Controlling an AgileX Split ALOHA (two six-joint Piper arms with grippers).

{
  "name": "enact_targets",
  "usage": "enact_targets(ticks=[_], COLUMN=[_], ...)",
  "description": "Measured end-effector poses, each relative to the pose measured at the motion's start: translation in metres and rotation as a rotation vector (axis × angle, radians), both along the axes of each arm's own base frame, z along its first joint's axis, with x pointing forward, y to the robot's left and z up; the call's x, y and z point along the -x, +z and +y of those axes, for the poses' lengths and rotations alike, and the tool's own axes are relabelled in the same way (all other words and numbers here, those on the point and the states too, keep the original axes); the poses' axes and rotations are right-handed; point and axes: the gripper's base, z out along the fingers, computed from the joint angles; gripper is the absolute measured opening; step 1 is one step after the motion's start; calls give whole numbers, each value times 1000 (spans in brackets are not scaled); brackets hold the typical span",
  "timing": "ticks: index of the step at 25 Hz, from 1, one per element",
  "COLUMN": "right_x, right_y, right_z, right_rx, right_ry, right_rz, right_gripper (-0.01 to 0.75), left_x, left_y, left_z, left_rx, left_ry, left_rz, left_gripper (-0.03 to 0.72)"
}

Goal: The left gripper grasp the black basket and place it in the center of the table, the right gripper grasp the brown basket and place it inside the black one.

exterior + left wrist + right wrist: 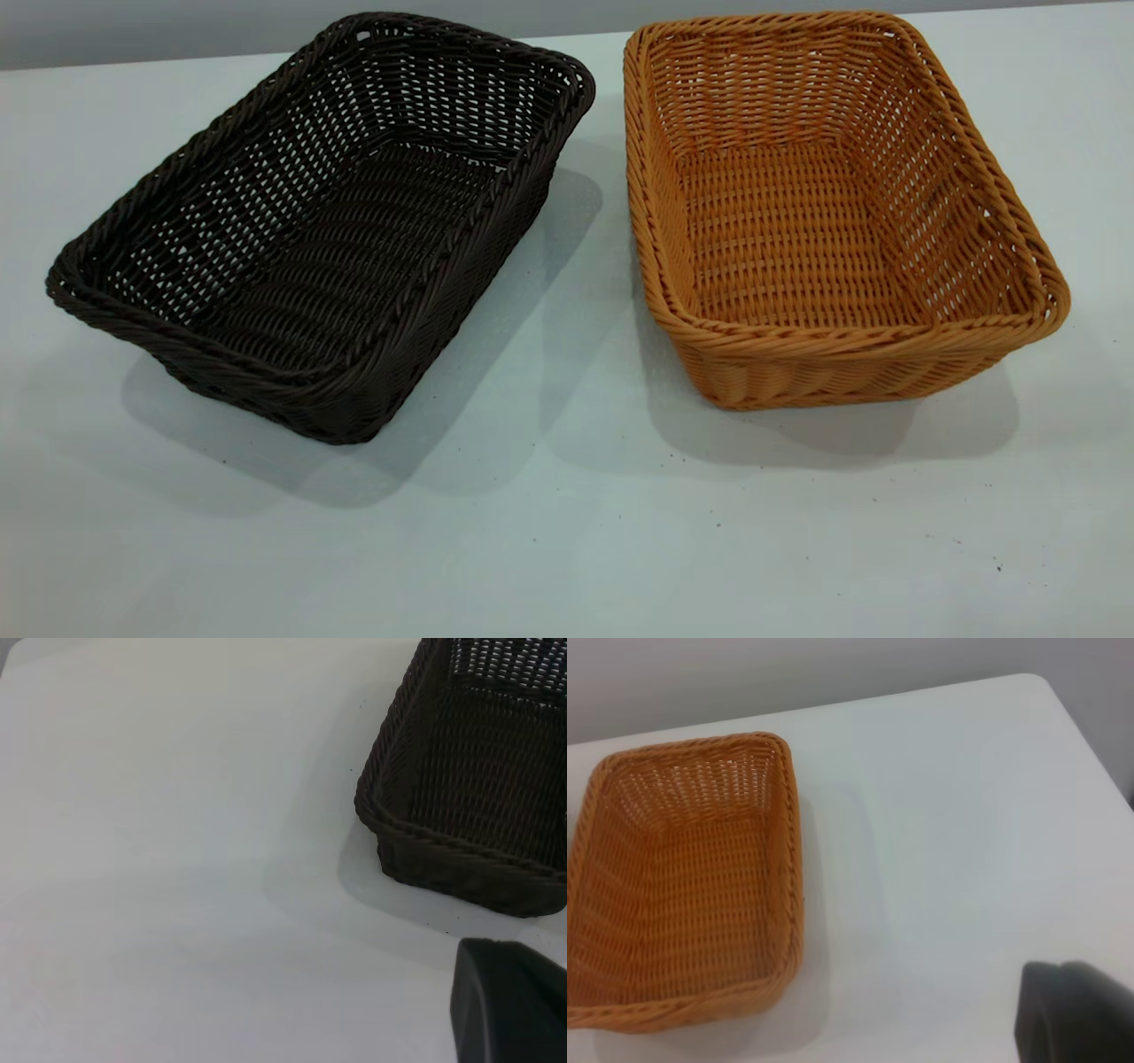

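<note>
The black basket [319,230] stands on the left half of the white table [567,532], turned at an angle and with nothing inside. The brown basket [824,204] stands beside it on the right, a gap of bare table between them, and it also holds nothing. Neither gripper shows in the exterior view. In the left wrist view only a black part of my left gripper [509,1005] appears, apart from the black basket [478,788] and short of its near corner. A black part of my right gripper [1076,1014] shows in the right wrist view, off to the side of the brown basket [691,877].
A grey wall [177,31] runs behind the table's far edge. The table's rounded corner [1036,682] lies beyond the brown basket. Bare tabletop with small dark specks [999,567] stretches in front of both baskets.
</note>
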Motion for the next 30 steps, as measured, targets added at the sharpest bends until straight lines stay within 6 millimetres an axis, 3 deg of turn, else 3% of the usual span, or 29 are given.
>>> enact_targets(ticks=[6,11,18,25,30], right_x=[0,-4,-27,-53,-69], right_y=[1,11,29,34,29], right_z=[3,9,19,25,23], right_rx=[-53,-130,-330,-489,-605], right_ry=[7,57,148,221,175], right_rz=[-9,-31,33,88,138], right_gripper=[0,6,112,234,261], left_x=[0,-4,-29,-60,-90], left_y=[2,17,38,53,57], left_z=[0,0,1,-3,-11], left_rx=[0,0,-47,-86,-65], left_ry=[1,3,-45,-129,-221], left_rz=[-19,-54,-25,47,-2], left_gripper=[-1,-1,-1,-1,12])
